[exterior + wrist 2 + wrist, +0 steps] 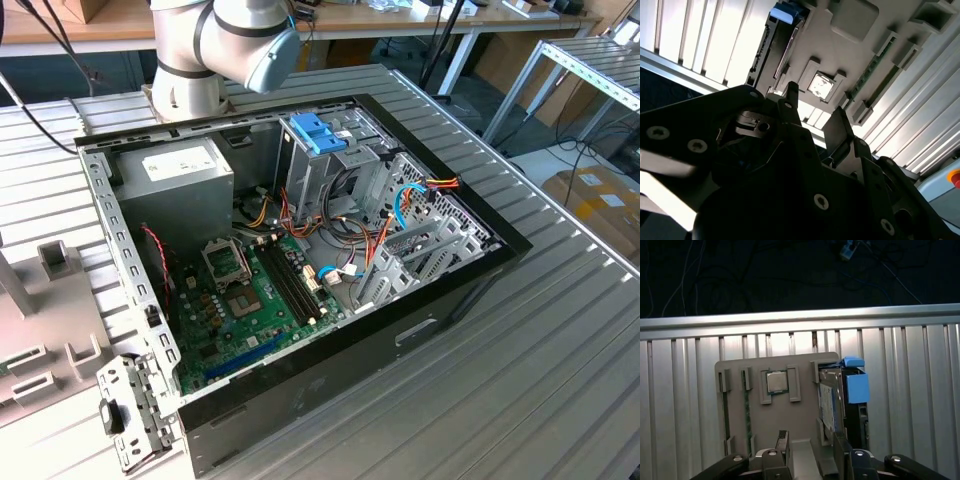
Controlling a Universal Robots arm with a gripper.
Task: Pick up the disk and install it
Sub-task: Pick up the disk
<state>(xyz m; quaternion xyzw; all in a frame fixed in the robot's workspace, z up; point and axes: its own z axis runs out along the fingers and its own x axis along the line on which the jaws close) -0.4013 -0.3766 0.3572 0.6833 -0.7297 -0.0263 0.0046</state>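
Hovering well above the grey parts holder (800, 370), the pincer (811, 452) has its fingers spread apart with nothing between them, so the pick has not yet been made. The disk (830, 402) stands on edge in a slot of that holder, its blue rails (856, 387) on the far side from the processor chip (776, 382) and the memory stick (746, 405). I'd guess it is parked upright so that its flat faces are free for the fingers to straddle. One finger overlaps the disk's near end in the wrist view, but is still above it. The holder rests on the ribbed metal surface (920, 390). In the exterior view the computer case (440, 290) lies open, presumably so that its bays, one holding a blue bracket (318, 133), can be reached from above.
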